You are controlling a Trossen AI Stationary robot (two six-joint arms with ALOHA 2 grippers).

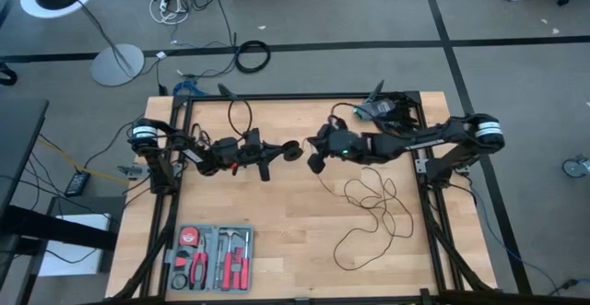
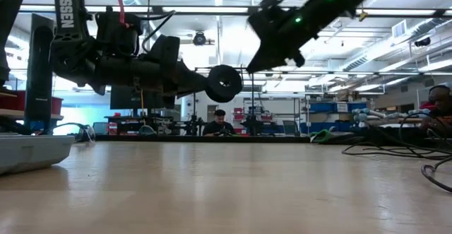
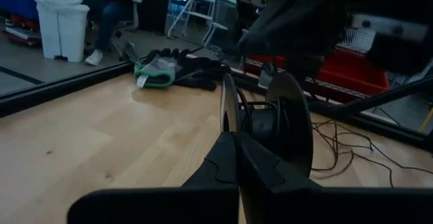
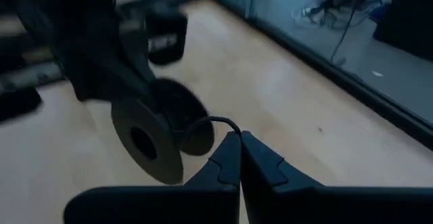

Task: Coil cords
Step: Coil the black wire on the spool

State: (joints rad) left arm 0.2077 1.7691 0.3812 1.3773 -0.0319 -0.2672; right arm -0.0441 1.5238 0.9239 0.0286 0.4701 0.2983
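Now the left gripper (image 1: 284, 154) pinches the spool (image 2: 224, 83) above the table (image 1: 277, 213) (mid-air); right gripper (image 1: 318, 161) pinches the cord (image 1: 373, 204) beside it.

bare tabletop (image 1: 277, 208) between toolbox (image 1: 212, 257), cords (image 1: 373, 208)

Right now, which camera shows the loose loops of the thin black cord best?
The high view: the cord lies in whole loops on the table, near the right arm. The low view shows only flat strands edge-on; the left wrist view catches part; the right wrist view only a short piece.
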